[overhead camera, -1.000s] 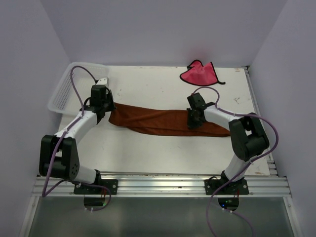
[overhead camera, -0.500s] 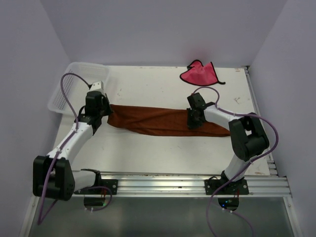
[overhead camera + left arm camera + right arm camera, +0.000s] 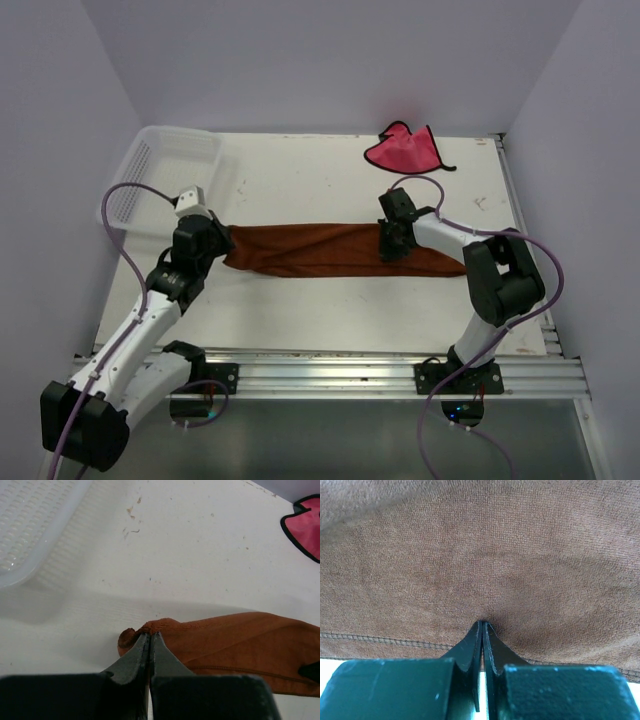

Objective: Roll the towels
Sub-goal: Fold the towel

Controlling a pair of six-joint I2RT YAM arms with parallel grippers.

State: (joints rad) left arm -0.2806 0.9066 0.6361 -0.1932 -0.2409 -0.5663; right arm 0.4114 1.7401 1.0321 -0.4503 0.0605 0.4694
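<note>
The rust-orange towel (image 3: 310,250) lies stretched out as a long band across the middle of the table. My left gripper (image 3: 222,244) is shut on its bunched left end; in the left wrist view the closed tips (image 3: 150,634) pinch the edge of the towel (image 3: 240,645). My right gripper (image 3: 389,250) stands on the band right of its middle. In the right wrist view its tips (image 3: 482,623) are closed on a small pucker of the towel (image 3: 480,555). The pink-red towel (image 3: 403,150) lies crumpled at the back right, apart from both grippers, its corner (image 3: 306,525) showing in the left wrist view.
A white mesh basket (image 3: 150,170) sits at the back left corner, its rim (image 3: 30,525) close behind the left gripper. Pale walls close in the table (image 3: 300,180) on three sides. The arm bases and a metal rail run along the near edge.
The left arm has drawn back toward the near edge, taking the towel's left end with it. The sagging band now lies straighter. The right gripper has stayed in place.
</note>
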